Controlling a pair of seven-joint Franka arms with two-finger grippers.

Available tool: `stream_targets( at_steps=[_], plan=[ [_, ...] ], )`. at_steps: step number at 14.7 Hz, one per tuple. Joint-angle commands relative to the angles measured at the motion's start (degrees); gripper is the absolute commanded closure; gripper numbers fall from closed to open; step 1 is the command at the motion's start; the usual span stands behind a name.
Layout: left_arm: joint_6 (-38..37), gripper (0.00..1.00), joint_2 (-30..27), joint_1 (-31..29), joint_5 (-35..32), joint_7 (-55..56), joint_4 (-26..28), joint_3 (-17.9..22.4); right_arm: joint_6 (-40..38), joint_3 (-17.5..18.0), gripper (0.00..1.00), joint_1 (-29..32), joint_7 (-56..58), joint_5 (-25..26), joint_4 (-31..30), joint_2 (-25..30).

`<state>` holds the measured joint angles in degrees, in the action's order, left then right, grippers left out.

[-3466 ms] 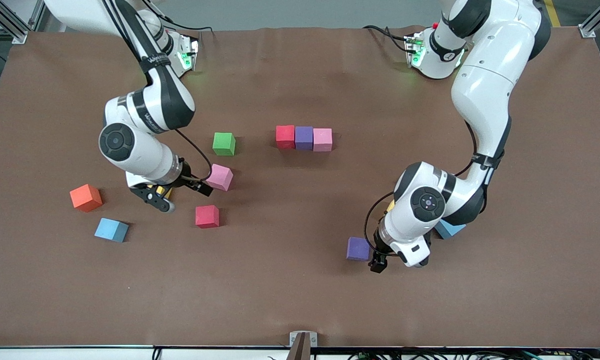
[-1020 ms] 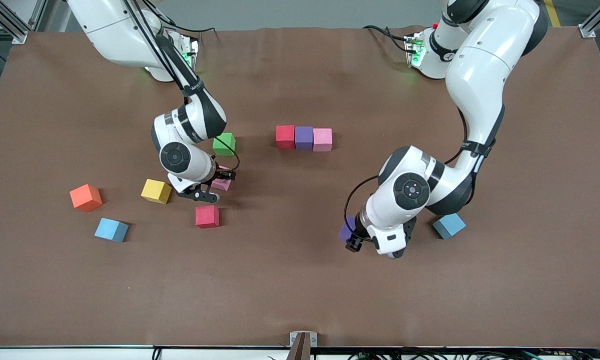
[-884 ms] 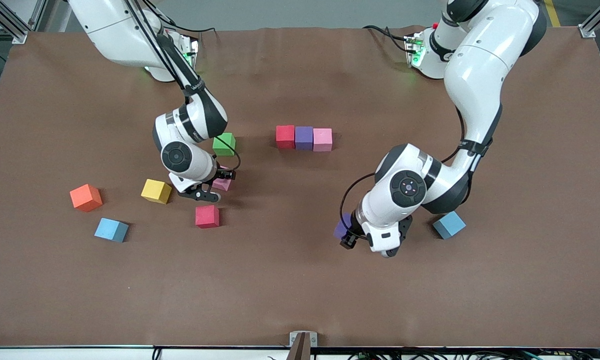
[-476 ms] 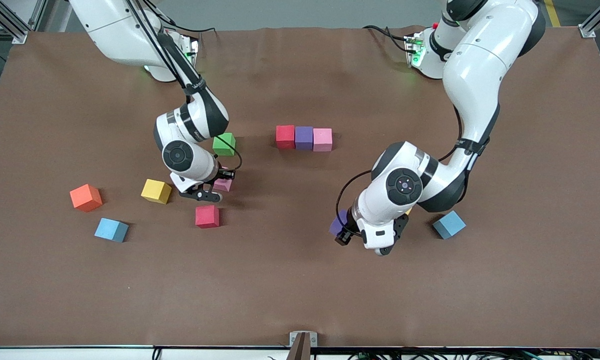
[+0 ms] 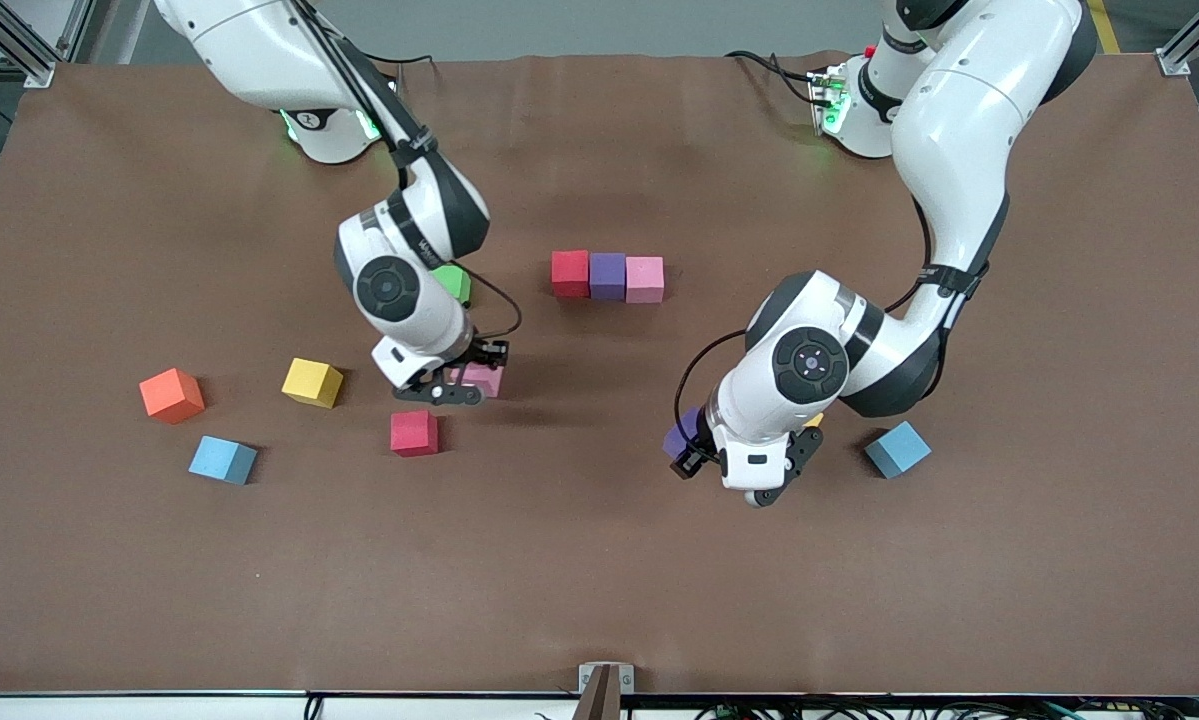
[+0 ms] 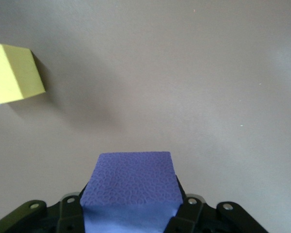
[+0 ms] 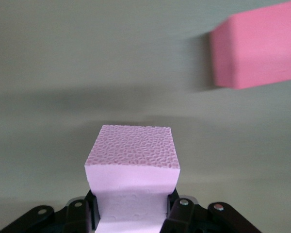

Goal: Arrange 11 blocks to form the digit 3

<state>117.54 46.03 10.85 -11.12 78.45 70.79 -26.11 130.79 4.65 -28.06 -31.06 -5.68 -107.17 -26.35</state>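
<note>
Over the brown worktop [image 5: 599, 560], right claw [image 5: 471, 377] clamped on a pink block [image 7: 132, 167], above bare surface between the green block [image 5: 454, 283] and the red block [image 5: 414, 432]. Left claw [image 5: 690, 452] clamped on a purple block [image 6: 129, 187], over bare worktop beside the light blue block [image 5: 897, 449]. Near mid-worktop, a touching row: red cube [image 5: 570, 273], purple cube [image 5: 607, 275], pink cube [image 5: 645, 279]. Toward the right arm's end, well apart: yellow block [image 5: 311, 382], orange cube [image 5: 171, 394], second light blue block [image 5: 222, 460]. Wide open room along the edge nearest the front camera. Another yellow block [image 6: 12, 74] in the left wrist view.
</note>
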Motion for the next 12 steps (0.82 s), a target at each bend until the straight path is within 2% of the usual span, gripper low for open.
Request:
stream_targets(
  at_steps=[1,5,8,12],
  plan=[
    [-2.93,0.83,-1.56,-1.18,0.84,-3.13,1.19,-0.34,-0.63,-0.26,0.67,-4.09,0.12,-0.12,4.85,-3.17],
    [-4.86,0.83,-2.35,-1.71,0.92,-6.03,1.45,-0.43,-0.89,-0.26,0.67,-7.88,0.21,0.14,7.41,-5.81],
    [-4.95,0.83,-2.35,-2.67,1.19,-7.96,1.89,-1.83,-4.65,-0.26,0.68,-9.03,0.21,0.23,9.34,-6.95],
    [-6.0,0.83,-2.35,-9.6,1.1,-11.47,4.26,-8.76,-7.74,-0.26,0.69,-10.0,0.12,-0.12,9.88,-7.22]
  ],
)
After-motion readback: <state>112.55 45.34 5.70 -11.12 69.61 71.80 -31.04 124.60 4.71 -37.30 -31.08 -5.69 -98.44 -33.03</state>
